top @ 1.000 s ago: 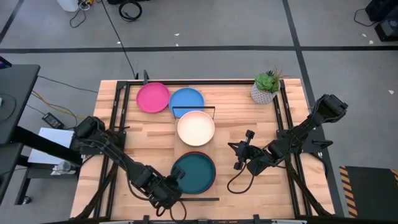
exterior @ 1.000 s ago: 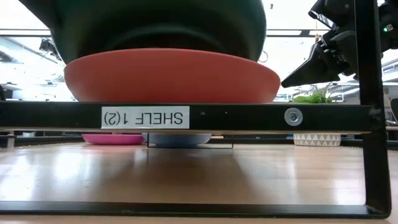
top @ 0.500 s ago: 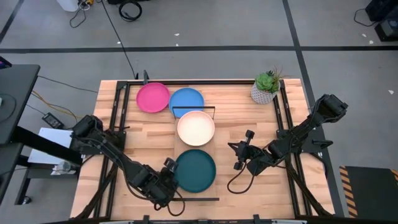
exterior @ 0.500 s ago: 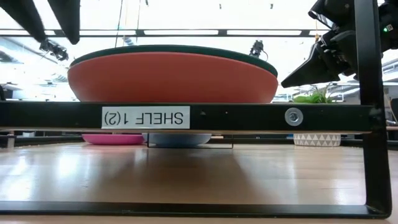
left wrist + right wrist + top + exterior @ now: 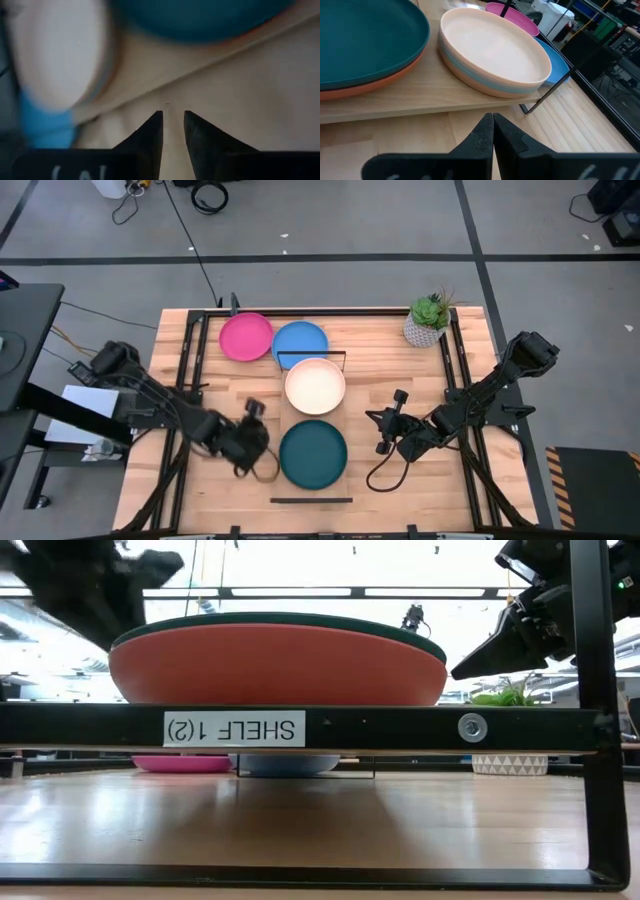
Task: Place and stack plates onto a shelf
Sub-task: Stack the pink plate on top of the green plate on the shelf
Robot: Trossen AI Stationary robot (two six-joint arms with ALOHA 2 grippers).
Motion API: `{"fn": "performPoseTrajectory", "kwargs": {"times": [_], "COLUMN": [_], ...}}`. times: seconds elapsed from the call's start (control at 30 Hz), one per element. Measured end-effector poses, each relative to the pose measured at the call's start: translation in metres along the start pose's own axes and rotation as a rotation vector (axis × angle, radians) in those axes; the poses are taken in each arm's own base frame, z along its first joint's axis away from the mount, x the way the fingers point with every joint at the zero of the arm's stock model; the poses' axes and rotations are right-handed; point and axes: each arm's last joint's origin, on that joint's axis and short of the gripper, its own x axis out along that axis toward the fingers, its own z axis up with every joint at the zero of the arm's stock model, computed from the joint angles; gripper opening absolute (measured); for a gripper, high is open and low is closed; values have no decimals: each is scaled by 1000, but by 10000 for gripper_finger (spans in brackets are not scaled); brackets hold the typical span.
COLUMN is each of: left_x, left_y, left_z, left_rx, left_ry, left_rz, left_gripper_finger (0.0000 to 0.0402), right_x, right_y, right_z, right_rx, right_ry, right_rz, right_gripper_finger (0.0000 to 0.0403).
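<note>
A teal plate (image 5: 313, 453) lies on an orange plate (image 5: 278, 665) at the near end of the shelf (image 5: 235, 728). Farther along the plank, a cream plate (image 5: 315, 385) tops a second stack (image 5: 492, 80). A pink plate (image 5: 245, 337) and a blue plate (image 5: 300, 342) rest on the table beyond. My left gripper (image 5: 245, 442) hovers left of the teal plate, fingers slightly apart and empty (image 5: 172, 122). My right gripper (image 5: 385, 430) waits right of the shelf, shut (image 5: 493, 120), pointing toward the stacks.
A small potted plant (image 5: 428, 320) stands at the table's far right corner. Black frame rails (image 5: 455, 380) run along the table's left and right sides. The shelf's black end rail (image 5: 310, 500) lies near the table's near edge. Bare wood lies between the shelf and each arm.
My left gripper has let go of the teal plate, which has settled flat on the orange plate. The gripper has then drawn back from the plate's near left rim, moving toward the table's left and far side.
</note>
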Motion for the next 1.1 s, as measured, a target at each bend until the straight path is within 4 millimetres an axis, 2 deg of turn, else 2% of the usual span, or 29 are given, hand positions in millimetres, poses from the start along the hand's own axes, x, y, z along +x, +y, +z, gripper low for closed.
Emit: {"fn": "performPoseTrajectory", "kwargs": {"times": [0.1,0.23,0.3,0.4,0.53,0.7,0.9,1.1], "left_x": [13,37,49,59,72,82,94,103], "left_y": [18,37,47,70,93,113,125,132], "left_z": [-27,-67,-79,-80,-92,-106,-130,-147], "left_rx": [-93,-264,-323,-417,-443,-495,-534,-606], "left_ry": [29,152,213,228,295,309,353,323], "left_rz": [133,301,334,363,304,236,231,200], "left_gripper_finger": [79,78,78,78,82,100,120,171], "right_x": [0,0,0,0,0,0,1,1], "right_y": [0,0,0,0,0,0,-1,0], "right_z": [0,0,0,0,0,0,-6,-5], "right_rx": [-1,-3,-3,-3,-3,-1,0,-4], "right_ry": [0,0,0,0,0,-1,-11,-27], "right_rz": [0,0,0,0,0,0,4,16], "right_gripper_finger": [14,14,14,14,14,14,14,14]}}
